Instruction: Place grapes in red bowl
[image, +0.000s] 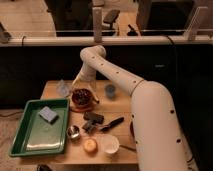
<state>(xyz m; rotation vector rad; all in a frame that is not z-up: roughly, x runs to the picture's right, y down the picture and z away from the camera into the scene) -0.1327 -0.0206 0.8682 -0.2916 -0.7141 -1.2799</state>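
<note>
The red bowl (81, 101) stands on the wooden table, left of the middle, near the back. The grapes (80, 94) lie inside it as a dark bumpy cluster. My white arm reaches from the right foreground up and over to the back of the table. The gripper (76, 83) hangs just behind and above the bowl, its open fingertips spread to the left and right.
A green tray (35, 135) with a blue sponge (48, 114) fills the table's left. A small steel cup (73, 132), a black blocky object (93, 117), a black utensil (112, 123), an orange fruit (90, 145), a small white bowl (109, 144) and a blue cup (110, 90) stand around.
</note>
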